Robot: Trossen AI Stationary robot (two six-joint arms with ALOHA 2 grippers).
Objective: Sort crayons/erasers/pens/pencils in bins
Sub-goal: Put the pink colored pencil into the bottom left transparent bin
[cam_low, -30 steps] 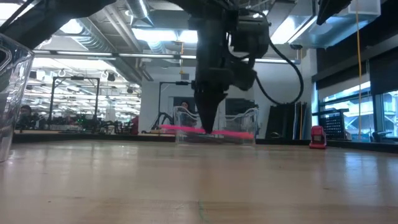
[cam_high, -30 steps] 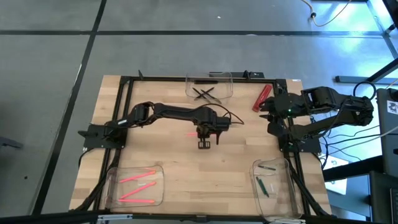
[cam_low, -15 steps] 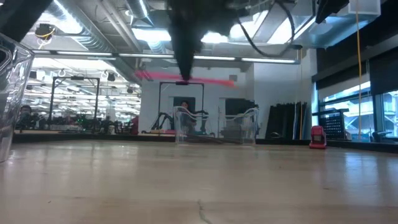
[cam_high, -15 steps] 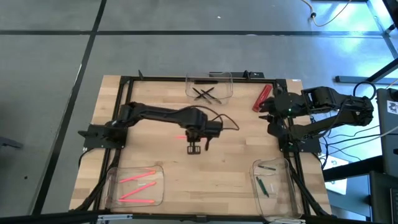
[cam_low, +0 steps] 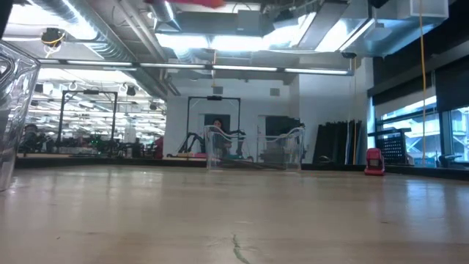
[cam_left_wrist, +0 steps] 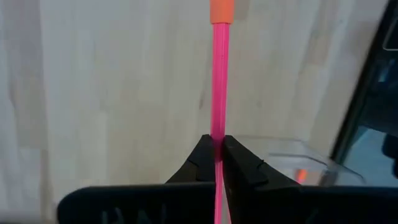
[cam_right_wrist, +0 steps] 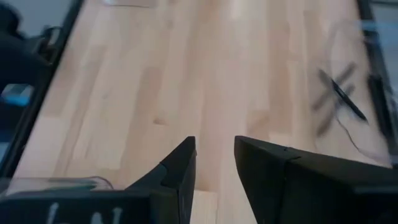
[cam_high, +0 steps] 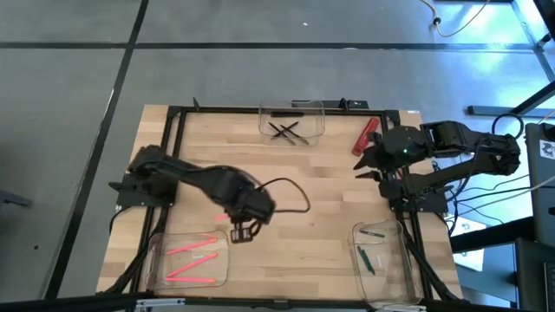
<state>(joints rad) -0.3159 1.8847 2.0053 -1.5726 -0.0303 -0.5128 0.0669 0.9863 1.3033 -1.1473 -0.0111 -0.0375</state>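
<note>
A long bright pink stick with an orange end point(cam_left_wrist: 219, 87) is pinched between the left gripper point(cam_left_wrist: 217, 152)'s pressed-together fingers, its long axis running straight ahead of them, orange end foremost. The left arm is folded back, gripper held above the wood table point(cam_high: 312, 221). Just beyond the fingers sits a clear plastic tub point(cam_high: 187, 258) holding pink sticks. The right gripper point(cam_right_wrist: 214, 162) is moving near the table's right edge, fingers slightly spread.

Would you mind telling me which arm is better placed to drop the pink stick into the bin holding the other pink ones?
Left. Its tool is shut on the pink stick, right beside that bin; the right tool is open, far across the table.
</note>
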